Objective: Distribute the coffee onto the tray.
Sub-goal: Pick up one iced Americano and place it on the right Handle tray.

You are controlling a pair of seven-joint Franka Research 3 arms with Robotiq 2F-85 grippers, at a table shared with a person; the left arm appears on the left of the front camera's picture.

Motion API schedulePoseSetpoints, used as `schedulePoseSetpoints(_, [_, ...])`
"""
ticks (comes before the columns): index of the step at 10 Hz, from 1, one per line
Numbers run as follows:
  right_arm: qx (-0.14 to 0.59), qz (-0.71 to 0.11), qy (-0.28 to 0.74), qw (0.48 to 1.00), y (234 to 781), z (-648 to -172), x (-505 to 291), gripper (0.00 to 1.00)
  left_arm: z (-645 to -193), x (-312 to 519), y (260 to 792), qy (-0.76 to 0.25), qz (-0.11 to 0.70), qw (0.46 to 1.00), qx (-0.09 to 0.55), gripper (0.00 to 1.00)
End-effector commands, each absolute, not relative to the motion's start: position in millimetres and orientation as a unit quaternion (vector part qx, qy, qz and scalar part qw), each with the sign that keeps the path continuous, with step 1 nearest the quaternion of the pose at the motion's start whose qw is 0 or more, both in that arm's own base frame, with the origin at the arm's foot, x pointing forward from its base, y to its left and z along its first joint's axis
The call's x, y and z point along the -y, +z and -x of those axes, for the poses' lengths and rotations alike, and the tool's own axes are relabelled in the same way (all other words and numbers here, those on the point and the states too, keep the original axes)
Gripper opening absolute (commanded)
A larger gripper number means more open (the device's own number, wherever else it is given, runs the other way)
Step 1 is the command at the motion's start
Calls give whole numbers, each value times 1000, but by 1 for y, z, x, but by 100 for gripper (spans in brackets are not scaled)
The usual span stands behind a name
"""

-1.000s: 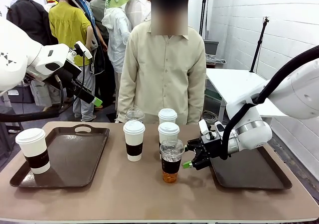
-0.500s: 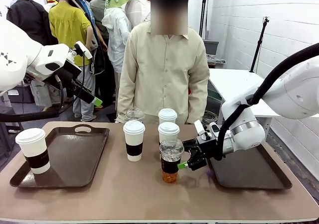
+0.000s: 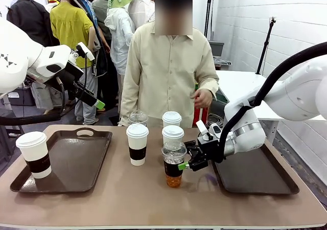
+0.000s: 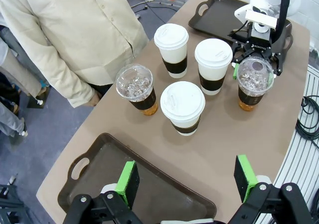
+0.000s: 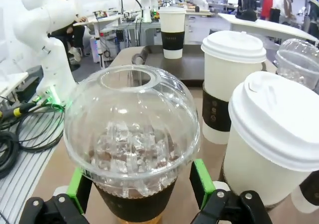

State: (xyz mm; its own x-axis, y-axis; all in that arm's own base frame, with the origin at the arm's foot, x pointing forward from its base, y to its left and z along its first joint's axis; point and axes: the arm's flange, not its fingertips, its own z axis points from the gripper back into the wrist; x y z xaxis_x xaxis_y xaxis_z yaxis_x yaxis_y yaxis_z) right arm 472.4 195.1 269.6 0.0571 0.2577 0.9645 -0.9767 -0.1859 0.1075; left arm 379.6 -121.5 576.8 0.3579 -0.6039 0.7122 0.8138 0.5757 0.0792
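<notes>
Cup of iced coffee [image 5: 132, 149], dome-lidded, stands upright betw. the 2 green pads [image 5: 199, 181] of right gripper [image 3: 185, 157]; jaws wide apart, not yet clamped. Cup sits on table beside right tray [image 3: 255, 181]. Left gripper [image 4: 187, 180], also spread, hangs well apart.

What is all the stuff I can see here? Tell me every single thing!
Paper cups: four, white with dark brown sleeves; three mid-table, one on the left tray.
Plastic cups: two, clear domes, amber-brown drink; one between the right gripper's fingers, one at the far edge near the person.
Trays: two, dark brown; one at each end of the table.
Table: one, tan.
Person: one, beige shirt, standing at the far side.
Left gripper: black, green pads, open, high over the left tray.
Right gripper: black, green pads, open, either side of the near plastic cup.
</notes>
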Motion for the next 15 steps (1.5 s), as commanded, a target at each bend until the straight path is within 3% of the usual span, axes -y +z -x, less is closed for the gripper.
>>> schedulePoseSetpoints(1, [336,-511,582,536,263,-482,-205,100,-380,121,576,-436,148,811,360,100])
schedulePoseSetpoints(9, [283,-528,582,549,245,-476,-217,100,-380,121,576,-436,148,811,360,100])
schedulePoseSetpoints(12, [286,-527,584,547,240,-473,-217,67,-380,121,576,-436,148,811,360,100])
schedulePoseSetpoints(15, [284,-525,587,546,239,-471,-217,67,-380,121,576,-436,148,811,360,100])
